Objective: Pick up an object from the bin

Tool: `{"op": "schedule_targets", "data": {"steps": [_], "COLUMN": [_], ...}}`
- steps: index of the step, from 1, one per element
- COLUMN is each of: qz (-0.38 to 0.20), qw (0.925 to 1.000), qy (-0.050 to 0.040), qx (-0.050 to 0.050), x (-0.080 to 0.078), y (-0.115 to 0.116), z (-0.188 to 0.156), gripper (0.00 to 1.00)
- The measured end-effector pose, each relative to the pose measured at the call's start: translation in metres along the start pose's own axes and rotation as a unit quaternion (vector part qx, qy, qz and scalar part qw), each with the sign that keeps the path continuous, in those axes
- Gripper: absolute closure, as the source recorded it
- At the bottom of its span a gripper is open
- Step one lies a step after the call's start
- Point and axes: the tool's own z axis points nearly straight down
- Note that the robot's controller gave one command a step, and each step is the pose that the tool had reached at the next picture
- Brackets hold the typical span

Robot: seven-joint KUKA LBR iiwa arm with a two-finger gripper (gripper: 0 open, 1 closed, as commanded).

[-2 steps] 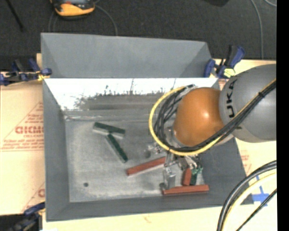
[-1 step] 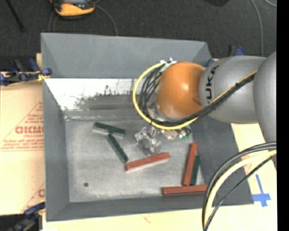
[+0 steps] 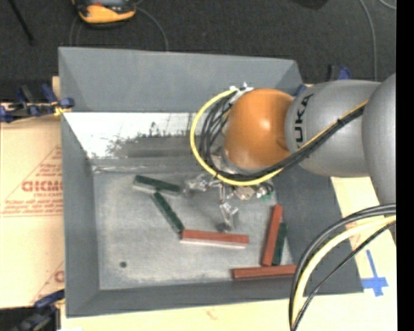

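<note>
- Grey bin (image 3: 76,205), a few flat sticks loose on its floor.
- Gripper (image 3: 228,216) hovers mid-bin; can't tell if it's open or closed.
- Red-brown stick (image 3: 214,238) lies flat mid-floor, just beside it. Looks like the approach step; next it'd need to descend and straddle the stick.

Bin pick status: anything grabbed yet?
Done: the arm is in the grey metal bin, claw low over its floor. In hand: nothing visibly gripped; the claw hangs just above the flat red-brown stick, right of a dark green flat stick. Left: grasp and lift; every stick lies on the floor.
</note>
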Motion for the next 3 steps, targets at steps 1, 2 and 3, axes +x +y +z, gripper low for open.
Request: {"op": "schedule_targets", "data": {"steps": [1, 2, 3], "qz": [0.000, -0.010, -0.006], "qw": [1.0000, 0.9999, 1.0000], "qy": [0.0001, 0.0019, 0.0002], "qx": [0.000, -0.001, 0.003], "x": [0.000, 0.021, 0.044], "y": [0.000, -0.024, -0.017], "z": [0.000, -0.032, -0.047], "gripper": [0.00, 0.00, 0.00]}}
